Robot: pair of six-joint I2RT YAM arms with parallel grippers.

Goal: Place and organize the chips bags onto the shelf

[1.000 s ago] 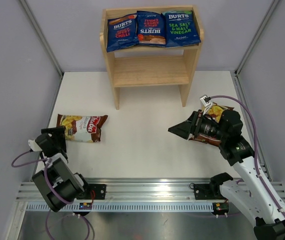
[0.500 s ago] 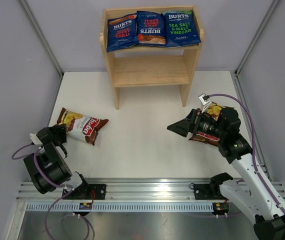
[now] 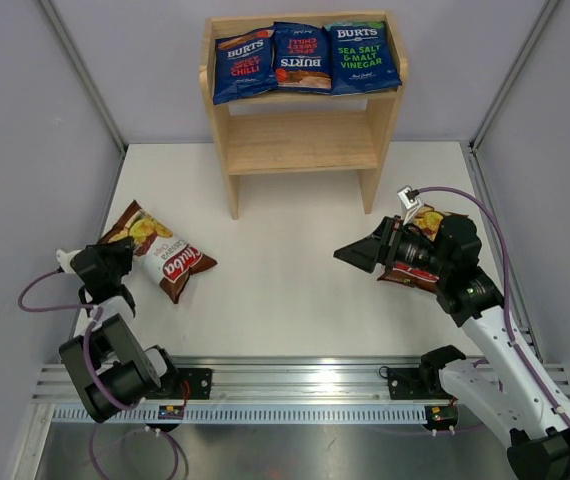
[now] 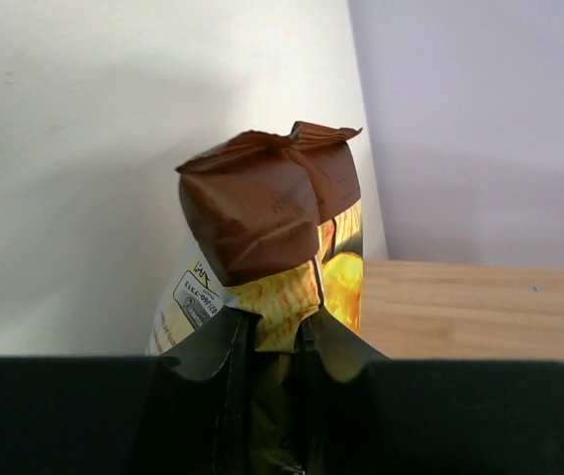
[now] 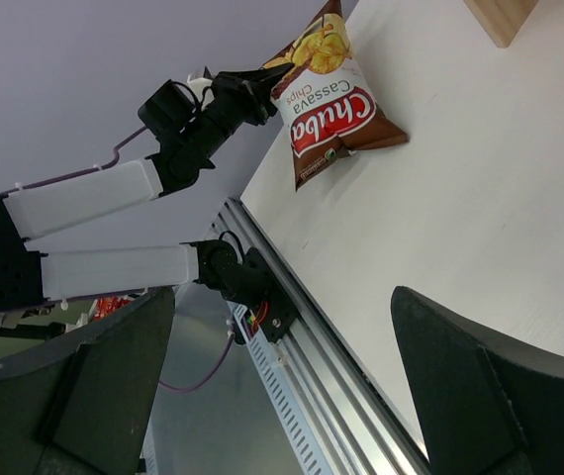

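I have the left gripper [image 3: 123, 262] pinched narrow on the yellow part near the end of the Chuba bag [image 3: 162, 258], front-left of the shelf [image 3: 300, 142], to lift it there; right gripper [image 3: 357, 256] gapes wide, empty.

A robot lab cell: plain grey panel walls [image 3: 35, 150], white tabletop [image 3: 285, 290], aluminium mounting rail [image 3: 305, 378].

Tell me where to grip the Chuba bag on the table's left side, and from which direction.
Take the Chuba Cassava Chips bag by the yellow part near its end nearest the left gripper, coming in low from that side. The bag's middle is puffed; that part is thin enough to pinch. The left fingers are closed on that end now.
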